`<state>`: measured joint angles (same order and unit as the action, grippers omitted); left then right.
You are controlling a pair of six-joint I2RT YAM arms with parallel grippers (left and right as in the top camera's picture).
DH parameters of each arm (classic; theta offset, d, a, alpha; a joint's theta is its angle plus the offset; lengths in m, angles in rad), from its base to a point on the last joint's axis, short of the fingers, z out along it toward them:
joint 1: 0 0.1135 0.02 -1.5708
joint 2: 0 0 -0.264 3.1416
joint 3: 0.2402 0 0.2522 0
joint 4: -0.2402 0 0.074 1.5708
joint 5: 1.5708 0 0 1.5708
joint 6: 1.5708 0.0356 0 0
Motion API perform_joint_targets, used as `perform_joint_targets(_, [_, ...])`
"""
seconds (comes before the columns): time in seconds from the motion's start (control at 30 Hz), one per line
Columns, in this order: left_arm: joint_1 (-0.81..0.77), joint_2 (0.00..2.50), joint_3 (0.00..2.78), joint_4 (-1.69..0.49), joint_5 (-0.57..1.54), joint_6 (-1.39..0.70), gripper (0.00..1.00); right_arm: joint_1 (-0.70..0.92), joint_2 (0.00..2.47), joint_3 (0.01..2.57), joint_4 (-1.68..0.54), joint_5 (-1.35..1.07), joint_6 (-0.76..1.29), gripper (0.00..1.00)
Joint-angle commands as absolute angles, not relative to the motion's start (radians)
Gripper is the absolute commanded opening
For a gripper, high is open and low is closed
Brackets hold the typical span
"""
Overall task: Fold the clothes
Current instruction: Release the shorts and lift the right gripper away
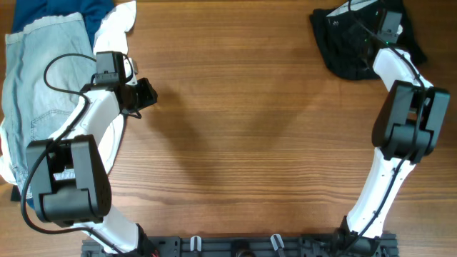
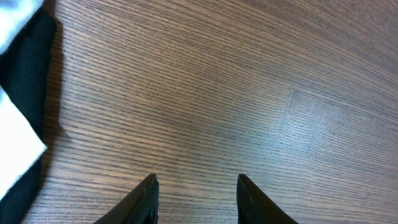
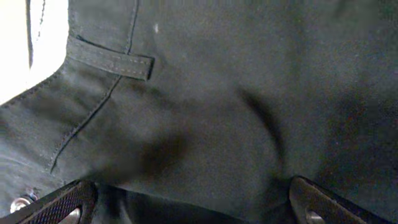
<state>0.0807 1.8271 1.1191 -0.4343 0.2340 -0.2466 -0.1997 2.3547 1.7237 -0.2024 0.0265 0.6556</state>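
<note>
The black garment (image 1: 341, 44) lies bunched at the table's far right corner. In the right wrist view it fills the frame (image 3: 217, 93), showing a belt loop (image 3: 112, 62) and a metal snap (image 3: 18, 204). My right gripper (image 1: 371, 32) is down on it, and its fingers (image 3: 186, 199) are spread wide with black fabric between them, open. My left gripper (image 1: 148, 93) is open and empty over bare wood at the left (image 2: 196, 186), just right of the pile of other clothes.
Light-blue denim shorts (image 1: 43, 78) lie along the left edge, with a white garment (image 1: 118, 21) and a navy one (image 1: 93, 8) at the far left. Dark and white cloth (image 2: 25, 93) edges the left wrist view. Bare wood table (image 1: 243, 121) spans the middle.
</note>
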Motion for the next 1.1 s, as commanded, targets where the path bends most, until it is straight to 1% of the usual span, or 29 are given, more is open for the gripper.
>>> perform_joint_targets(0.0, [0.081,1.816,1.117,-0.435,0.246,-0.251,0.42,-0.178,2.452,1.687,-0.17,0.033,0.718,1.0])
perform_joint_targets(0.07, [0.081,1.816,1.117,-0.434,0.246,-0.251,0.43,-0.178,2.452,1.687,-0.107,0.047,0.717,1.0])
perform_joint_targets(0.13, [0.081,1.816,1.117,-0.432,0.246,-0.252,0.46,-0.178,2.452,1.687,-0.044,0.046,0.718,1.0])
perform_joint_targets(0.17, [0.081,1.816,1.117,-0.431,0.246,-0.251,0.51,-0.178,2.452,1.687,-0.02,0.046,0.718,1.0])
perform_joint_targets(0.2, [0.081,1.816,1.117,-0.431,0.246,-0.252,0.54,-0.178,2.444,1.689,-0.017,0.047,0.717,0.99])
perform_joint_targets(0.23, [0.081,1.816,1.117,-0.431,0.246,-0.251,0.59,-0.178,2.431,1.689,-0.023,0.054,0.715,1.0])
perform_joint_targets(0.27, [0.081,1.816,1.117,-0.431,0.246,-0.251,0.7,-0.178,2.411,1.689,-0.029,0.06,0.704,1.0])
perform_joint_targets(0.3, [0.081,1.816,1.117,-0.431,0.246,-0.251,0.96,-0.178,2.378,1.689,-0.046,0.082,0.696,1.0])
perform_joint_targets(0.33, [0.081,1.816,1.117,-0.431,0.246,-0.251,1.0,-0.179,2.341,1.689,-0.06,0.086,0.661,1.0])
perform_joint_targets(0.47, [0.081,1.816,1.117,-0.432,0.246,-0.252,1.0,-0.176,2.123,1.689,-0.183,0.082,0.454,1.0])
perform_joint_targets(0.57, [0.081,1.816,1.117,-0.432,0.246,-0.251,1.0,-0.176,1.949,1.689,-0.343,0.031,0.357,1.0])
perform_joint_targets(0.63, [0.081,1.816,1.117,-0.431,0.246,-0.251,1.0,-0.175,1.819,1.689,-0.434,-0.09,0.29,1.0])
perform_joint_targets(0.7, [0.081,1.816,1.117,-0.432,0.246,-0.251,1.0,-0.168,1.679,1.689,-0.505,-0.322,0.208,1.0])
perform_joint_targets(0.8, [0.081,1.816,1.117,-0.432,0.246,-0.251,1.0,-0.151,1.528,1.689,-0.581,-0.556,0.209,1.0])
perform_joint_targets(0.87, [0.081,1.816,1.117,-0.432,0.246,-0.251,1.0,-0.148,1.435,1.689,-0.623,-0.643,0.211,1.0])
perform_joint_targets(1.0, [0.081,1.816,1.117,-0.432,0.246,-0.251,1.0,-0.148,1.296,1.689,-0.669,-0.644,0.208,1.0])
perform_joint_targets(1.07, [0.081,1.816,1.117,-0.432,0.246,-0.251,1.0,-0.148,1.26,1.689,-0.748,-0.575,0.198,1.0])
